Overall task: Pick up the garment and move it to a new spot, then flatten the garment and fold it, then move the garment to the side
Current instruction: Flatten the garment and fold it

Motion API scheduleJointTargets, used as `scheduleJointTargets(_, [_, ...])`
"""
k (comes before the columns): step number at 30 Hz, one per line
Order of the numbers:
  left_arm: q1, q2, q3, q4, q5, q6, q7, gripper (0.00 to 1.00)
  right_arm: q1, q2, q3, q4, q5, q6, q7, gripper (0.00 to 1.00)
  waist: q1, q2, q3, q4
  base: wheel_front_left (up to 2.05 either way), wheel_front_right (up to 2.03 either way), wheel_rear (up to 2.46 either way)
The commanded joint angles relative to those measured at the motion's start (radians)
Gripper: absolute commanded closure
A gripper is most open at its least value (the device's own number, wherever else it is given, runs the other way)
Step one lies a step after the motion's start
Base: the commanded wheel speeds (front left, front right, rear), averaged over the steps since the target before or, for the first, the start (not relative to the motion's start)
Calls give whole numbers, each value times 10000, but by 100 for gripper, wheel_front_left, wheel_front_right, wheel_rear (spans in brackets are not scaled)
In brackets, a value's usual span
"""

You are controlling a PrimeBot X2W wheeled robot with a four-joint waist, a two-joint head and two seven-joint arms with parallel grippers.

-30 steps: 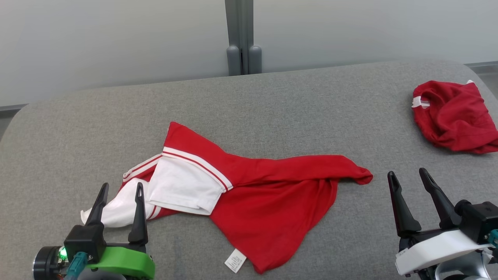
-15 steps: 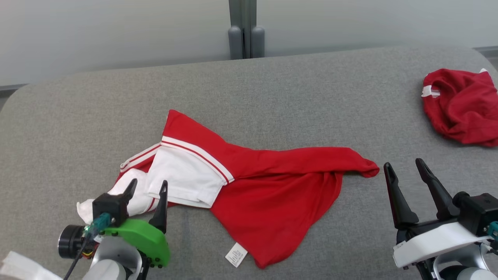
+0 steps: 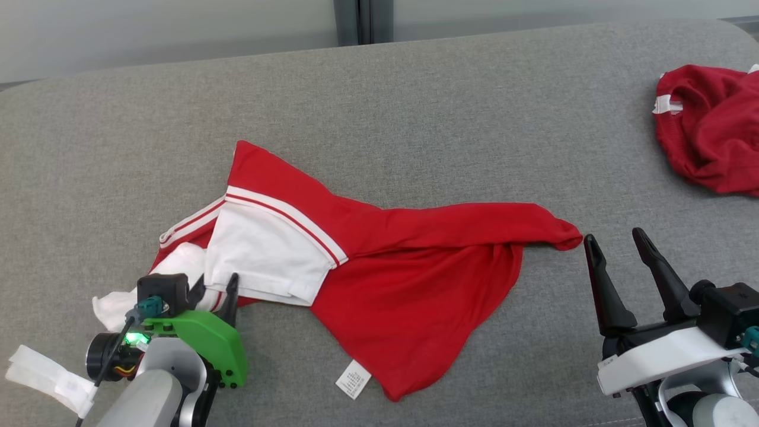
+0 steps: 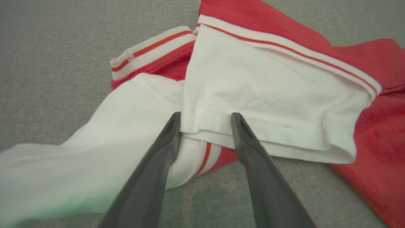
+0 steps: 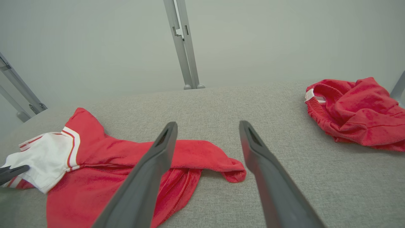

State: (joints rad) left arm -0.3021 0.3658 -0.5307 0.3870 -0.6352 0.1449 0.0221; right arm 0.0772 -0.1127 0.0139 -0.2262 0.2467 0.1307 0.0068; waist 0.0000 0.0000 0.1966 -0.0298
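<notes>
Left pincer (image 3: 214, 290) sits low at the lower left of the head view. Its jaws are apart with the hem of the white sleeve (image 4: 269, 95) between them, and nothing's pinched yet. The red shirt (image 3: 403, 267) it belongs to sprawls crumpled mid-frame on the grey table (image 3: 415, 89). Right pincer (image 3: 612, 238) gapes empty at lower right, just beside the shirt's pointed tip. Looks like the pick-up step to me, so next it needs to clamp that hem and lift. The white tag (image 3: 353, 379) near the bottom edge has print too tiny to read.
</notes>
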Motion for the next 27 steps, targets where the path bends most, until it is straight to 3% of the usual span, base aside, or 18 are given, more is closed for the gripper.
scheduleJointTargets(1, [-176, 6, 4, 38, -56, -63, -118, 100, -112, -42, -18, 46, 71, 0, -69, 0, 0, 0, 16, -3, 0, 0, 0])
scheduleJointTargets(4, [-275, 10, -4, 81, 15, -127, -269, 100, -172, -77, -58, 134, 71, 0, -96, 0, 0, 0, 48, 16, 0, 0, 0])
scheduleJointTargets(14, [-567, 310, 124, -532, 331, 234, -572, 100, -565, -560, -455, 1226, 371, 0, -386, 0, 0, 0, 629, 39, 0, 0, 0])
scheduleJointTargets(19, [-612, 485, 207, -1091, 447, 517, -528, 100, -1155, -918, -284, 2508, 684, 0, -718, 0, 0, 0, 1155, 50, 0, 0, 0])
scheduleJointTargets(27, [-688, 588, 289, -1822, 546, 839, -516, 100, -2717, -1396, 862, 5125, 1000, 0, -1395, 0, 0, 0, 1740, 242, 0, 0, 0])
